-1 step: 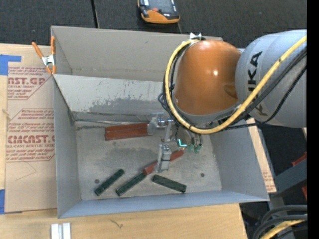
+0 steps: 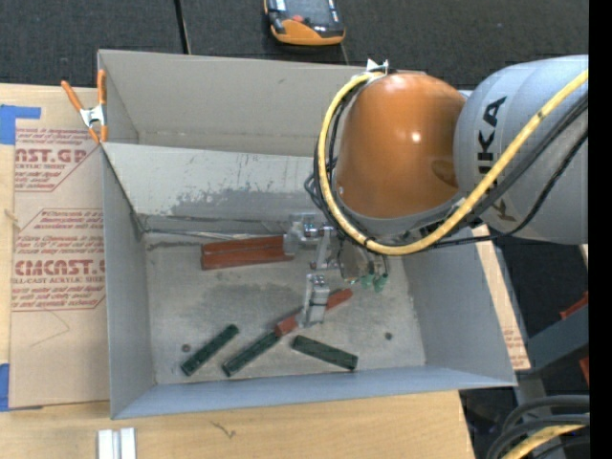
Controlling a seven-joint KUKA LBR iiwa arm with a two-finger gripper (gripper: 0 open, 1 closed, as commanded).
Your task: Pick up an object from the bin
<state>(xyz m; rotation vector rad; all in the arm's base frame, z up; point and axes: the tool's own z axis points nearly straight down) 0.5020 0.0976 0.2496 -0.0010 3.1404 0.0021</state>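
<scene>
Jaws' state cannot be told. The gripper (image 2: 313, 312) sits low mid-floor in the grey metal bin (image 2: 239, 165), just beside a small red-orange strip (image 2: 338, 300). A dark green flat bar (image 2: 325, 352) lies near, and a reddish-brown flat bar (image 2: 244, 253) lies by the back wall.

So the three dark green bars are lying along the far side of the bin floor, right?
Not quite. The camera view shows the three dark green bars lying along the near side of the bin floor, at the bottom of the picture. The reddish-brown bar is the one at the far side.
</scene>
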